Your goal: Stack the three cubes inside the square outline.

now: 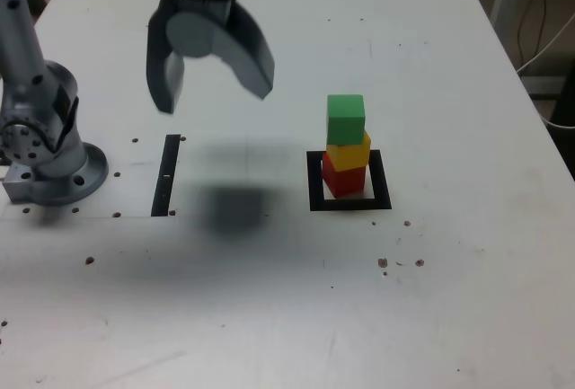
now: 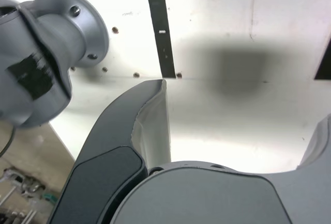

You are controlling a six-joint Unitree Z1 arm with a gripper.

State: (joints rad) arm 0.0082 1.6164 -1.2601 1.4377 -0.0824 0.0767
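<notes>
The three cubes stand as one stack in the exterior view: the red cube (image 1: 344, 179) at the bottom, the yellow cube (image 1: 349, 153) on it, slightly turned, and the green cube (image 1: 346, 119) on top. The stack rests inside the square outline (image 1: 350, 203), towards its near side. My gripper (image 1: 214, 100) hangs open and empty well above the table, to the stack's left in the exterior view. The wrist view shows my gripper (image 2: 238, 115) with spread fingers (image 2: 139, 120) over bare table; only a corner of the outline (image 2: 325, 63) shows there, and no cubes.
A thin black strip (image 1: 166, 176) lies on the white table (image 1: 449, 299) between the arm's base (image 1: 49, 160) and the stack, seen as the strip (image 2: 159, 27) beside the base (image 2: 51, 53) in the wrist view. Small dark specks (image 1: 400, 261) dot the surface. A cable (image 1: 539, 43) hangs beyond the right edge.
</notes>
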